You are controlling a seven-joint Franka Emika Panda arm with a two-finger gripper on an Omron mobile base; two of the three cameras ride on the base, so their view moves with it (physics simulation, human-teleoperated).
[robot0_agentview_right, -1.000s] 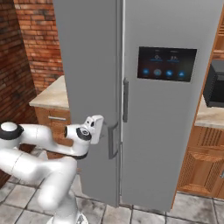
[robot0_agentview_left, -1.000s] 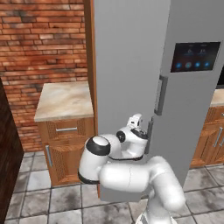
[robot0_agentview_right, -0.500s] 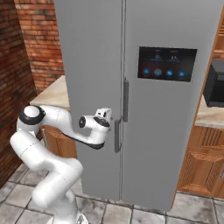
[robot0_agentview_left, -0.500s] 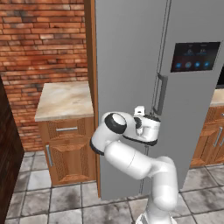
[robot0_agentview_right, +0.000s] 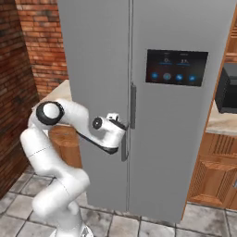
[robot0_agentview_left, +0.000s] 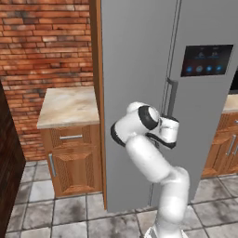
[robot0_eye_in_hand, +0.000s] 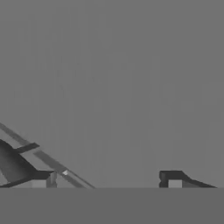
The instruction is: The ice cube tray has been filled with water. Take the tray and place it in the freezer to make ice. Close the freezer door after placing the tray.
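- Gripper (robot0_eye_in_hand: pixel 107 183) jaws were seen spread wide in the hand view, with one dark fingertip (robot0_eye_in_hand: pixel 41 179) low on the left and the other low on the right; nothing was held between them.
- Plain grey metal was faced close up by the hand camera.
- The hand was seen against the freezer door (robot0_agentview_right: pixel 95 92), beside its vertical bar handle (robot0_agentview_right: pixel 124 146).
- The freezer (robot0_agentview_left: pixel 153 69) was shown with both doors shut.
- The neighbouring door's dark display panel (robot0_agentview_right: pixel 176 67) was seen higher up.
- A wooden cabinet (robot0_agentview_left: pixel 72 153) was seen beside the freezer.
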